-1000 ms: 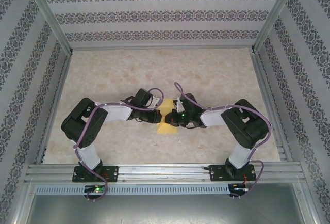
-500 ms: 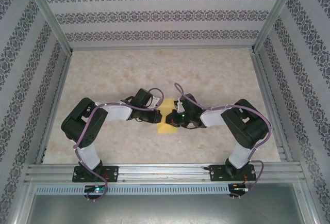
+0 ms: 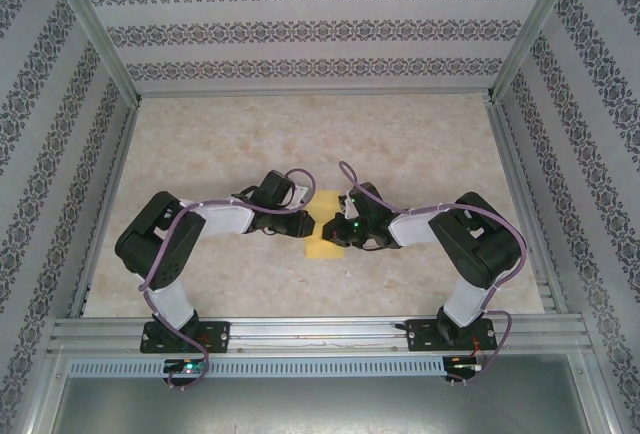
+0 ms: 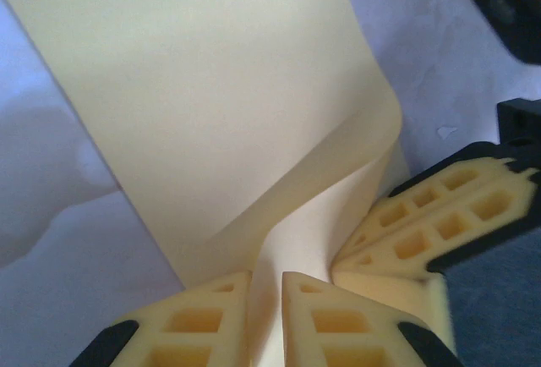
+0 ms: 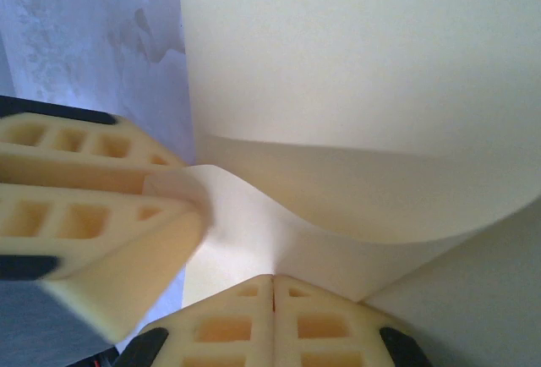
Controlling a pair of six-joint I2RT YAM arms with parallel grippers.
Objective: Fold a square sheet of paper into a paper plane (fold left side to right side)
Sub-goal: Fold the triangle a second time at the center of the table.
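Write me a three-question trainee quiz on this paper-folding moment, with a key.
1. True or false: the square sheet of paper lies completely flat.
2. From above, the paper sits: A between the left gripper and the right gripper; B left of both; C right of both.
3. Fill in: the right gripper is ___ on the paper's edge.
Key: 1 false, it curls upward; 2 A; 3 shut.

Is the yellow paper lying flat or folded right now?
Partly folded: the yellow paper curls over in a soft bend, not yet creased flat.
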